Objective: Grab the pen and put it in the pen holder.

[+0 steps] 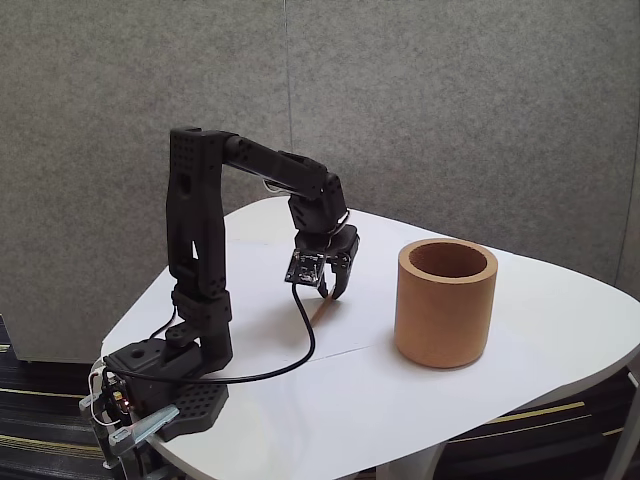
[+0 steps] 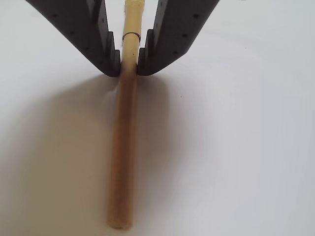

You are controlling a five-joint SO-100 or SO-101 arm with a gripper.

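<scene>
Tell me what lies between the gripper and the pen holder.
Bare white table in the fixed view. The gripper, with the pen between its fingers, stands left of the pen holder.

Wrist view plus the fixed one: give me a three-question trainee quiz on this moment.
1. True or false: the claw has its fingers on both sides of the pen.
2. In the fixed view, the pen holder stands: A) upright, B) tipped over.
3. Fill in: the pen lies along the white ____.

Key: 1 true; 2 A; 3 table.
</scene>
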